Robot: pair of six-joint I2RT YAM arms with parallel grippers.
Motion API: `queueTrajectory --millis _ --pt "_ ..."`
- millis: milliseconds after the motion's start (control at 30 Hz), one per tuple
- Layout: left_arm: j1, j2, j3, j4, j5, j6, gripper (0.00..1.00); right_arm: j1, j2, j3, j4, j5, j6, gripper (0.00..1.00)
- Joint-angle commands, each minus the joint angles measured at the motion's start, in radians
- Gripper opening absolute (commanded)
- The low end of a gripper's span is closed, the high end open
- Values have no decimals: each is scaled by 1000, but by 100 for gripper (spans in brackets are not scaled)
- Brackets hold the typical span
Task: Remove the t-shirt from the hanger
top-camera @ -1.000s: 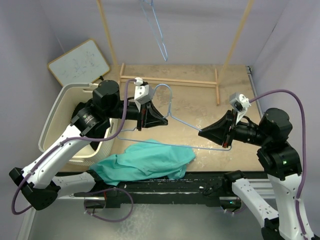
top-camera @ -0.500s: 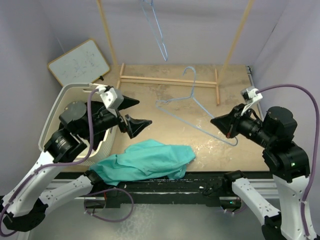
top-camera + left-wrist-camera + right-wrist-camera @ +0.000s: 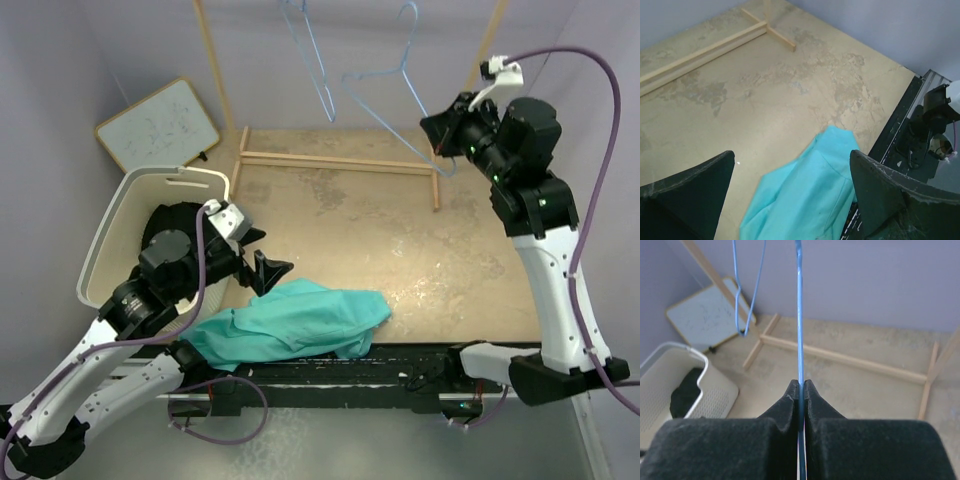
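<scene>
Hanger (image 3: 800, 315) now lifted high, clamped in right gripper (image 3: 799, 386); left gripper (image 3: 266, 254) pulled back, jaws spread, t-shirt (image 3: 300, 320) heaped just below it.

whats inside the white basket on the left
A bunched black cloth lies inside the basket. From above, the left arm covers part of the interior, so whatever else is in there, and the bottom, cannot be seen.

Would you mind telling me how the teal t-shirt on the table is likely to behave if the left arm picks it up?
The teal t-shirt lies crumpled in soft folds, so it would probably droop limply from any pinch point. The fabric looks thin, so it is likely light. Pushed, it would more likely bunch than slide whole.
</scene>
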Motion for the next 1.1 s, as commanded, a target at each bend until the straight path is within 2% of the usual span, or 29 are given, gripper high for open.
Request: queueTrajectory --millis 0,267,700,833,867,967,1000,1067 --pt "-1 -45 -50 45 -11 -43 100 2 67 166 218 51 -21 0" --pt "-2 -31 -55 34 27 -43 99 3 208 283 339 132 -58 0" --pt "-1 -2 -58 34 70 -56 100 3 469 499 242 201 -84 0" --pt "0 4 -57 31 74 -55 100 3 462 463 244 189 -78 0" --pt "-1 5 -58 29 76 -56 99 3 443 420 252 182 -75 4" --pt "0 12 -60 27 79 -57 99 3 348 282 293 169 -64 30" --pt "-1 15 -59 28 81 -62 99 3 304 230 299 171 -57 51" --pt "0 33 -62 32 81 -76 99 4 211 121 299 173 -47 73"
